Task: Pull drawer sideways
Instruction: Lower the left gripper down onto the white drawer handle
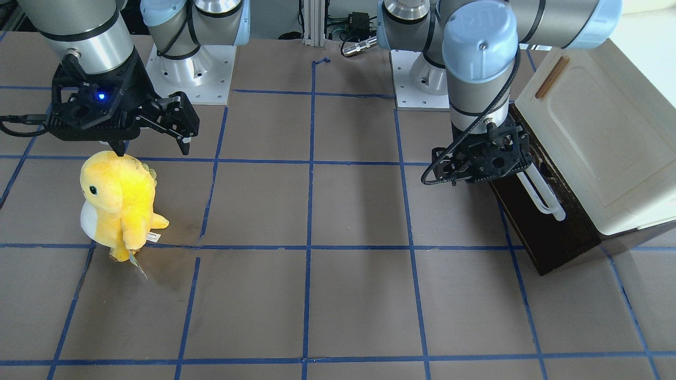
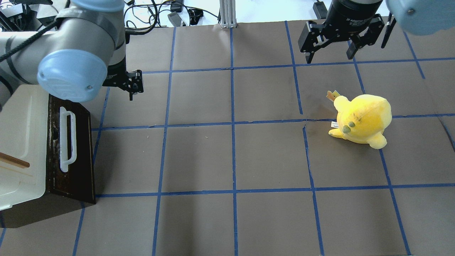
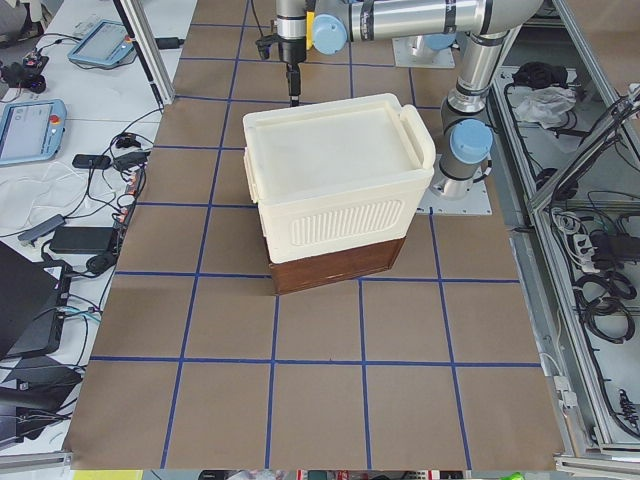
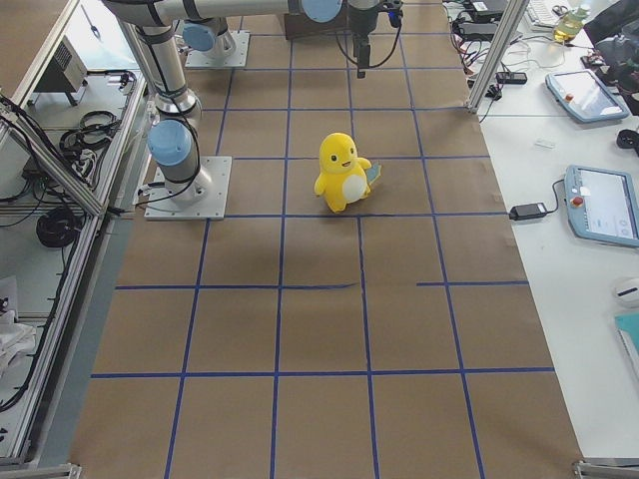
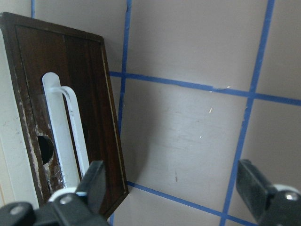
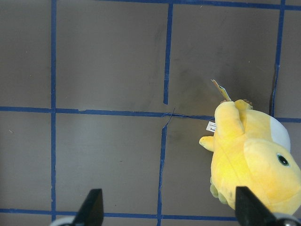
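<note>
Drawer: the wide, shallow drawer with a dark brown wooden front (image 2: 82,153) sits at the table's end on the robot's left, under the cream-white plastic cabinet body (image 2: 25,142); its front faces the table's middle and it looks pushed in, though the seam is poorly shown
Handle: the long white bar handle (image 2: 67,140) runs along that front from the robot's side to the operators' side, so crosswise to the pull
Nearer arm: the left gripper (image 5: 174,183) hangs just off the front, jaws spread wide and holding nothing
Key relation: in the wrist view one finger (image 5: 94,181) is over the front's edge, just beside the bar, and the other is over bare table; the bar lies outside the jaws, on the cabinet side
Next move: probably a shift toward the cabinet to straddle the bar
Far arm: the right gripper (image 2: 329,57) is spread and empty, well apart, near the yellow plush dinosaur (image 2: 362,121)
Containers: the drawer's inside is hidden; nothing can be seen inside the cabinet
</note>
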You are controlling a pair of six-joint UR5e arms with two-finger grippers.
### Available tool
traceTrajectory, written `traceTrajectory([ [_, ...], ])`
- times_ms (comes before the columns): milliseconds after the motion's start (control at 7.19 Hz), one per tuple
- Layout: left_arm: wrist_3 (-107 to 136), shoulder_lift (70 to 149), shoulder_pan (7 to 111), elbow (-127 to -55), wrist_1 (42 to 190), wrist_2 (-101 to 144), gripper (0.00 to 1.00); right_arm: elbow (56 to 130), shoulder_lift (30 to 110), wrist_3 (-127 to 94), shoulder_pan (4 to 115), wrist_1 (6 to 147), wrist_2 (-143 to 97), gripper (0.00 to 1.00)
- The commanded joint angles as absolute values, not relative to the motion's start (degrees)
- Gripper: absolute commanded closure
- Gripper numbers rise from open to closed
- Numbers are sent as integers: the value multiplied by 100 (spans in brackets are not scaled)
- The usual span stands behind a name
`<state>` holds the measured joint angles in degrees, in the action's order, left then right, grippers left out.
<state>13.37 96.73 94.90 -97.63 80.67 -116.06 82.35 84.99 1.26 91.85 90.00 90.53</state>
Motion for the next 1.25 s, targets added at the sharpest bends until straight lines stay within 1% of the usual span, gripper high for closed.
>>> traceTrajectory([
  [0,1354,9861,9554,-10352,8068,-12515,0,8235,8499,123,9185,9000,9053,0],
  [278,1345,10045,9719,-10563,8139,-13538,0,8235,8499,123,9185,9000,9053,0],
  [557,1388,10169,9870,-10975,8147,-14262,0,8235,8499,123,9185,9000,9053,0],
  [835,1433,10370,9870,-11056,8147,-14439,0,8235,8499,123,9185,9000,9053,0],
  [974,1546,10458,9870,-11074,8165,-15093,0,8235,8499,123,9185,9000,9053,0],
  [1113,1643,10616,9870,-11092,8252,-15239,0,8235,8499,123,9185,9000,9053,0],
])
